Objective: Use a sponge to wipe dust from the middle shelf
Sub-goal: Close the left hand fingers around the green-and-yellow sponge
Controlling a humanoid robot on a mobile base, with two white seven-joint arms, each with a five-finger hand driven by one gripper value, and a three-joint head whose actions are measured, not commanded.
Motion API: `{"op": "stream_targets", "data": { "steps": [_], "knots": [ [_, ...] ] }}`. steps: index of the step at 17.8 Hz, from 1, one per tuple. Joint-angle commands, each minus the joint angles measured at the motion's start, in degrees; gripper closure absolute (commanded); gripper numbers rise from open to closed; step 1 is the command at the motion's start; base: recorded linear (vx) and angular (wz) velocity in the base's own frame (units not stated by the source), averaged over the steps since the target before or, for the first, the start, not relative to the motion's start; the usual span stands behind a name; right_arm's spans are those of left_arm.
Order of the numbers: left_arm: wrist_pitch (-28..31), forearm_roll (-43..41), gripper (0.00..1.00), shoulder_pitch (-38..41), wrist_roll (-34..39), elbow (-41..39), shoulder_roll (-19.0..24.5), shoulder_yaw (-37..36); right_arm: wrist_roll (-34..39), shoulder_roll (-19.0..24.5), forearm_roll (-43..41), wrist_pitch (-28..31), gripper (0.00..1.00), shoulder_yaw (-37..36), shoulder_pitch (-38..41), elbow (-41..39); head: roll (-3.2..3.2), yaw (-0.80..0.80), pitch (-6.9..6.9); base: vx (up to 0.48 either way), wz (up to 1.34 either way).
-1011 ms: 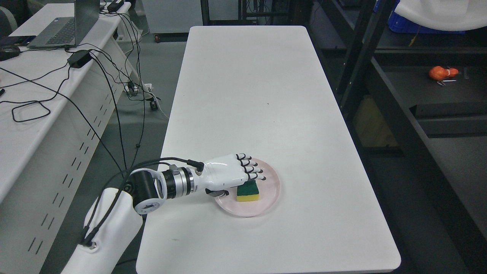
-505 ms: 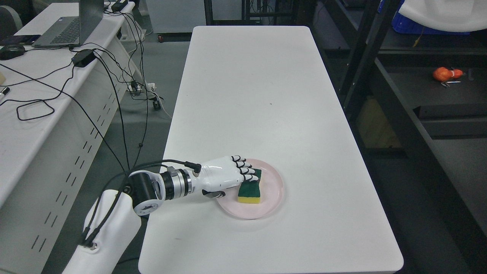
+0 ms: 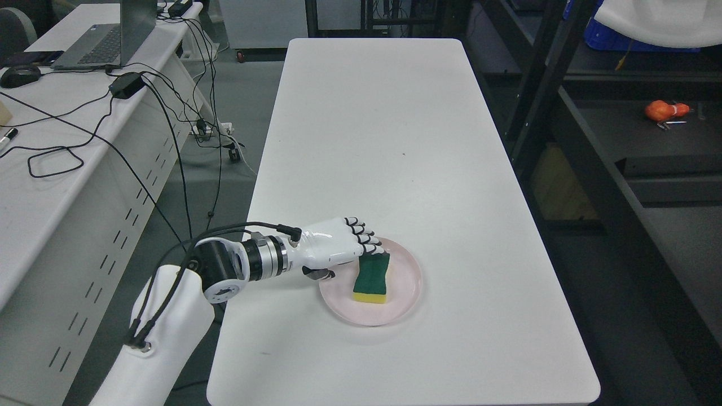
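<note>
- Head view: white robotic left hand (image 3: 338, 248), fingers nearly straight at the far end of the green-topped yellow foam sponge (image 3: 371, 278).
- Sponge lies by the fingertips, on a round pink plate (image 3: 406, 290).
- Judged light, soft, compressible; grip across its narrow waist.

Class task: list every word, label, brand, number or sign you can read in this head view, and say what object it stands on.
No text can be read anywhere in this view.
The sponge, pink plate, white table and left hand show no print.
Laptop keyboard: any key markings are too small and blurred to read.
</note>
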Motion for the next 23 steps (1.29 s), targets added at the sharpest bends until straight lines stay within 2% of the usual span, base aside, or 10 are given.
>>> {"op": "stream_targets", "data": {
  "steps": [1, 7, 9, 11, 12, 13, 14, 18, 20, 23],
  "knots": [
    [-0.03, -2.21, 0.15, -0.82, -0.01, 6.73, -4.84, -0.13, -0.02, -1.0, 0.0, 4.15, 0.0, 0.0, 0.02, -1.0, 0.0, 0.0, 0.0, 0.0, 0.0],
    [-0.03, -2.92, 0.17, -0.82, -0.01, 6.82, -6.96, -1.45, -0.02, -1.0, 0.0, 4.24, 0.0, 0.0, 0.02, -1.0, 0.13, 0.0, 0.0, 0.0, 0.0],
    [-0.03, -2.83, 0.22, -0.73, -0.01, 6.91, -6.96, -1.36, -0.02, -1.0, 0.0, 4.15, 0.0, 0.0, 0.02, -1.0, 0.13, 0.0, 0.0, 0.0, 0.0],
    [-0.03, -2.74, 0.3, -0.47, -0.1, 7.0, -6.87, -0.84, -0.02, -1.0, 0.0, 4.15, 0.0, 0.0, 0.02, -1.0, 0.14, 0.0, 0.0, 0.0, 0.0],
    [-0.03, -2.66, 0.34, -0.38, -0.1, 6.91, -6.87, -0.4, -0.02, -1.0, 0.0, 4.15, 0.0, 0.0, 0.02, -1.0, 0.43, 0.0, 0.0, 0.0, 0.0],
    [-0.03, -2.39, 0.4, -0.29, -0.1, 6.91, -6.87, 0.3, -0.02, -1.0, 0.0, 4.24, 0.0, 0.0, 0.02, -1.0, 0.75, 0.0, 0.0, 0.0, 0.0],
    [-0.03, -2.22, 0.48, -0.29, -0.1, 6.82, -6.87, 1.53, -0.02, -1.0, 0.0, 4.15, 0.0, 0.0, 0.02, -1.0, 1.61, 0.0, 0.0, 0.0, 0.0],
    [-0.03, -2.13, 0.6, 0.06, -0.1, 6.82, -6.87, 4.0, -0.02, -1.0, 0.0, 4.15, 0.0, 0.0, 0.02, -1.0, 1.6, 0.0, 0.0, 0.0, 0.0],
    [-0.03, -1.34, 0.72, 0.23, -0.1, 6.82, -6.87, 5.92, -0.02, -1.0, 0.0, 4.15, 0.0, 0.0, 0.02, -1.0, 1.6, 0.0, 0.0, 0.0, 0.0],
    [-0.03, 0.41, 0.84, 0.23, -0.19, 6.82, -6.87, 8.91, -0.02, -1.0, 0.0, 4.15, 0.0, 0.0, 0.02, -1.0, 1.33, 0.0, 0.0, 0.0, 0.0]
  ]
}}
